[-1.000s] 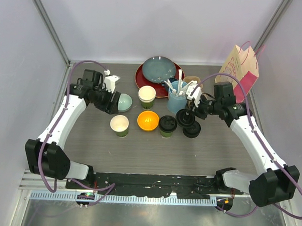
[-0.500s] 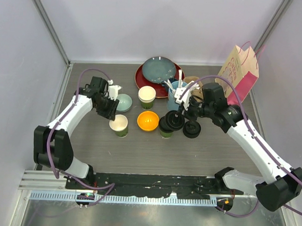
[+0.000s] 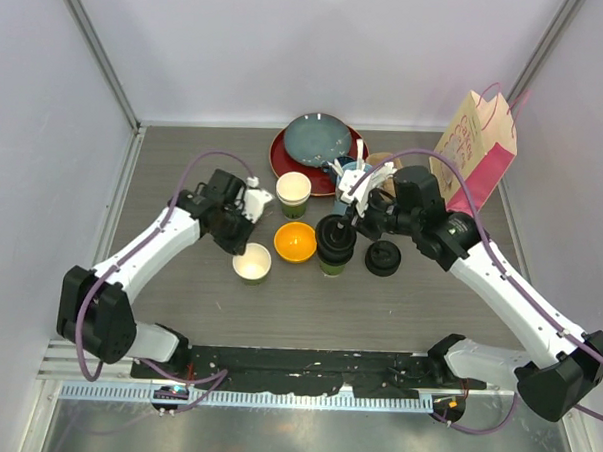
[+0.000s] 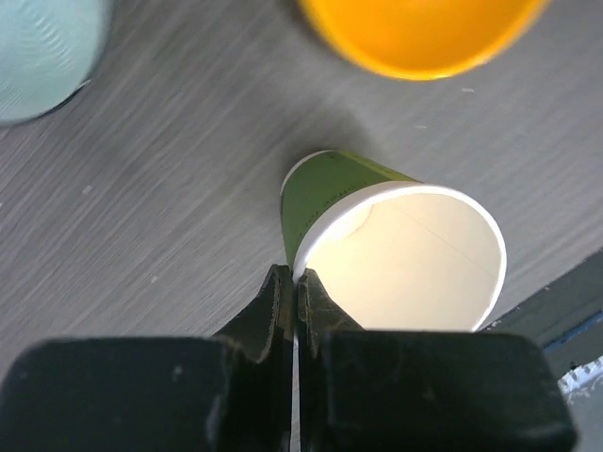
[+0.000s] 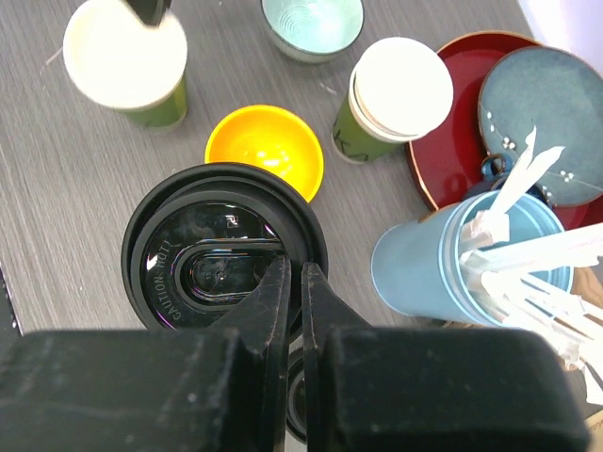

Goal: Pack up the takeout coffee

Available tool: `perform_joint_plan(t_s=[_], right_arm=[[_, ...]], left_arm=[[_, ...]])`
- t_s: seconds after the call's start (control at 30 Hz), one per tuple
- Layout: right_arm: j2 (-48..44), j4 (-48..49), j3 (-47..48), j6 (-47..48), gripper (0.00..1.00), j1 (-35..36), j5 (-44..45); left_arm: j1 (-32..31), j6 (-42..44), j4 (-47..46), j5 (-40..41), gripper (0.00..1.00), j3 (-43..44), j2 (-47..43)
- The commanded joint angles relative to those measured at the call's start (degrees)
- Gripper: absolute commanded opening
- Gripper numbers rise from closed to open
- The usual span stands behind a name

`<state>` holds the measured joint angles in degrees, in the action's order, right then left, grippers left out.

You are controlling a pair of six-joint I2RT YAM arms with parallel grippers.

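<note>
Tightly nips round black plastic lid [image 5: 203, 245] by rim in near-closed right gripper [image 5: 294, 273], dark green paper cup [image 4: 330, 188] by wall in near-closed left gripper [image 4: 294, 282].

The black lid [image 5: 203, 247] bears embossed words "CAUTION HOT".

We see the lid [image 5: 212, 252] pinched in the right claw [image 5: 294, 271] as glossy black plastic, its moulded lettering catching the light. The cup [image 4: 400, 259] nipped by the left claw [image 4: 294, 276] is matt paper, green outside, cream within. Beyond that claw the bowl [image 4: 419, 33] looks smooth, glossy orange. The table [image 4: 160, 207] is matt grey wood grain.
</note>
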<state>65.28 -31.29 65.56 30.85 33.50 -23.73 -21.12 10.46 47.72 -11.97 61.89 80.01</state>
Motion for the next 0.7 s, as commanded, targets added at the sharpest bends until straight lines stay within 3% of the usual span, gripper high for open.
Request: perform_joint_plan(t_s=[0.0, 0.27, 0.47, 0.5, 0.63, 0.67], right_arm=[[-0.9, 7.3, 2.7, -4.8, 0.01, 2.4, 5.0], [-0.2, 6.5, 2.1, -6.3, 0.01, 3.6, 5.9], [0.8, 5.5, 2.4, -8.6, 0.01, 5.0, 9.5], [1.2, 5.4, 2.6, -9.3, 0.01, 5.2, 9.4], [3.5, 5.0, 4.1, -14.1, 0.01, 6.1, 10.5], [4.2, 4.2, 5.1, -16.0, 0.01, 6.8, 10.7]], left_arm=[[-8.0, 0.2, 0.2, 0.8, 0.00, 0.6, -2.1], [-12.8, 0.4, -2.4, 3.7, 0.00, 3.1, 2.6], [-13.3, 1.1, -3.4, 2.3, 0.09, 3.3, 2.4], [-13.3, 1.4, -3.4, 2.0, 0.13, 3.5, 1.7], [-13.3, 2.1, -1.2, 0.2, 0.54, 4.5, -0.5], [-13.2, 2.0, 0.3, -0.4, 0.58, 4.9, -0.9]])
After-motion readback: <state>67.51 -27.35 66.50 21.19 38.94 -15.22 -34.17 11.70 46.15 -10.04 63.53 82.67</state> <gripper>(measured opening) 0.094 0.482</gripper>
